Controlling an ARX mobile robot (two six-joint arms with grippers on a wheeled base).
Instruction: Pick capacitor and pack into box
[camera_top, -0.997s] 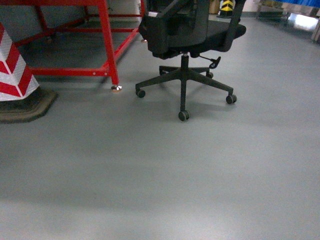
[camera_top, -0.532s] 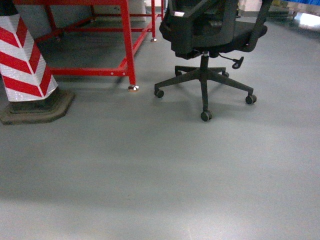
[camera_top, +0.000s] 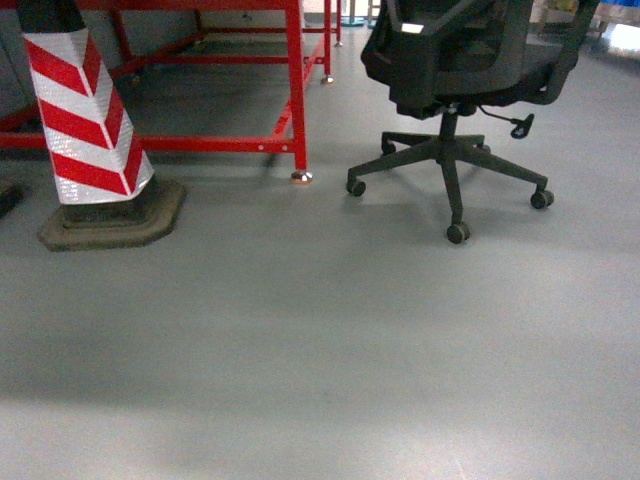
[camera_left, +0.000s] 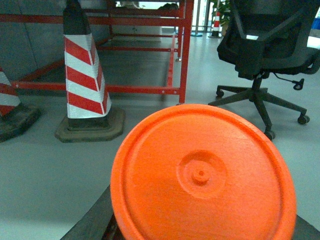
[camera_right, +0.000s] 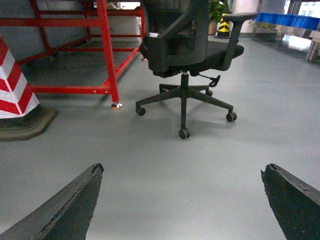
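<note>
Grey floor with office chair, striped cone, red frame; right gripper jaws apart, left gripper holds orange disc, jaws hidden.

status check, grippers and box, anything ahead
Right gripper open, empty. Left gripper hidden behind orange round plastic disc. Box not in view. Black office chair and red-white striped cone ahead.

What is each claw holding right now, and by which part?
The right claw is open and empty. An orange disc fills the left wrist view and hides the left claw's fingers, so whether or where it is gripped cannot be told.
</note>
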